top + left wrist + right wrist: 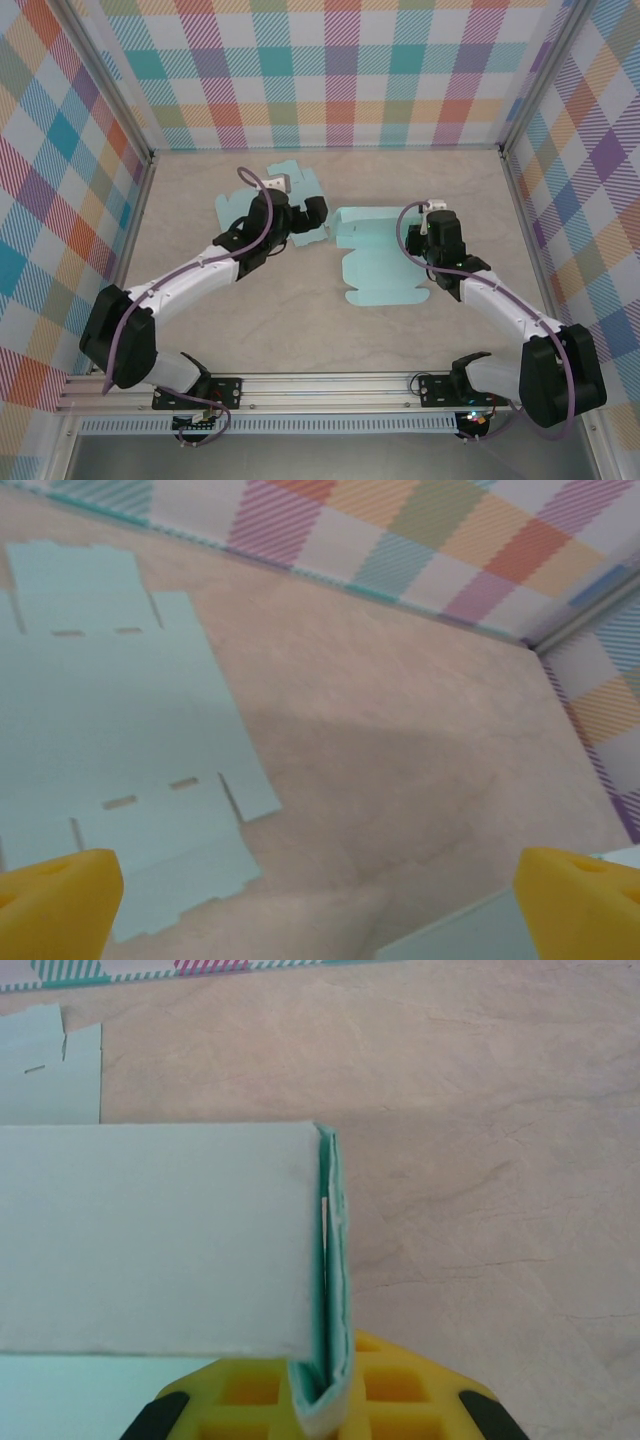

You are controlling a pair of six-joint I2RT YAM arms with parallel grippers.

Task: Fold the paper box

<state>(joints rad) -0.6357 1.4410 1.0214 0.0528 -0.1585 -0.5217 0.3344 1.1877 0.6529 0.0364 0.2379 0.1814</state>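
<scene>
The left arm is reaching over the table toward its far middle. The left gripper is hanging above the surface with its yellow fingers spread wide, holding nothing. Beneath and behind it the left blank is lying flat and unfolded, a pale blue sheet partly covered by the arm in the top view. In the left wrist view this sheet is showing its slots and tabs flat against the table, to the left of the spread fingers. A corner of the right blank is showing at the bottom edge, near the right-hand finger.

The right blank is lying in the middle of the table, just right of the left gripper, partly folded up, with its tabbed edge toward the arms' bases. Only the left blank is an open sheet, not yet formed into a box.

The right gripper is sitting at the right edge of that blank, fingers pressed together on the paper. In the right wrist view the gripper is pinching a doubled flap that is standing on edge between the fingers. A panel is stretching left from the fold. A piece of the left blank is lying flat at the upper left of that view.
</scene>
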